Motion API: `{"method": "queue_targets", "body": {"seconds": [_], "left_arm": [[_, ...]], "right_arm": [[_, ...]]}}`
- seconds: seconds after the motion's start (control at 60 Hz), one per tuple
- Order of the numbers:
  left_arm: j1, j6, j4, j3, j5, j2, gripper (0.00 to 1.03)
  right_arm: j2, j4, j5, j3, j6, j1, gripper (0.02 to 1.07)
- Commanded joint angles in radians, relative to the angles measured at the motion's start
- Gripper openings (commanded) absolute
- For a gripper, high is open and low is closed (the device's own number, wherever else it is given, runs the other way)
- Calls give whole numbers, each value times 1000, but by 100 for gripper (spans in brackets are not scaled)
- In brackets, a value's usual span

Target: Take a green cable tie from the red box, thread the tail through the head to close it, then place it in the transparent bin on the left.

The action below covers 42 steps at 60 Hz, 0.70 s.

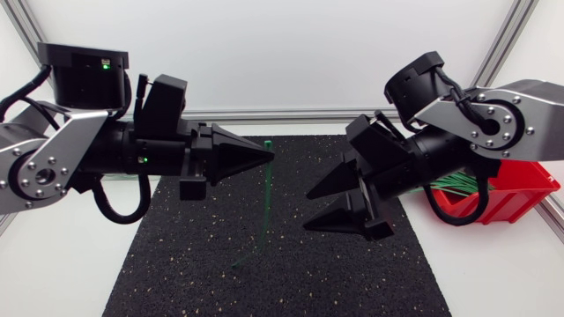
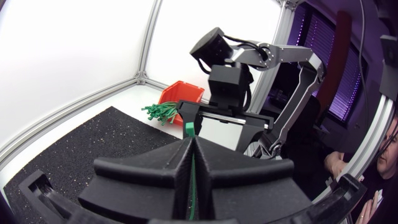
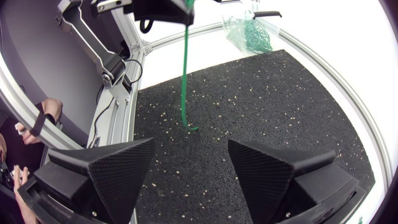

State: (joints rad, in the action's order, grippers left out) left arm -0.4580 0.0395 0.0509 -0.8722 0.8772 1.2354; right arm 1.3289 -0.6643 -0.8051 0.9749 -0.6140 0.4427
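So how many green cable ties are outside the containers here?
1 cable tie: pinched in the left gripper, hanging over the black mat. More lie bunched in the red box and transparent bin, uncountable.

Black speckled mat (image 1: 291, 255) — lying flat on the white table (image 1: 62, 273).

Bright, even, diffuse light; soft faint shadows

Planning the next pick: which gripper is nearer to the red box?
Right. The right gripper hangs over the mat near the red box; the left gripper, shut on a green cable tie, is farther.
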Motion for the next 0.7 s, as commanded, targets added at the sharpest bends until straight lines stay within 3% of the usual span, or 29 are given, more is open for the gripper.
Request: {"method": "queue_targets", "body": {"seconds": [0.0, 0.117, 0.3, 0.683], "left_arm": [[25, -64, 6, -44, 0, 39, 4], [70, -104, 4, -67, 31, 58, 4], [137, -267, 0, -120, 144, 124, 4], [223, -421, -5, -175, 301, 223, 4]], "right_arm": [[-16, -4, 6, -28, -127, -1, 102], [-88, 112, 50, -85, -155, 8, 102], [-92, 69, 72, -79, -271, 1, 102], [-71, 43, 164, -51, -458, 28, 102]]}}
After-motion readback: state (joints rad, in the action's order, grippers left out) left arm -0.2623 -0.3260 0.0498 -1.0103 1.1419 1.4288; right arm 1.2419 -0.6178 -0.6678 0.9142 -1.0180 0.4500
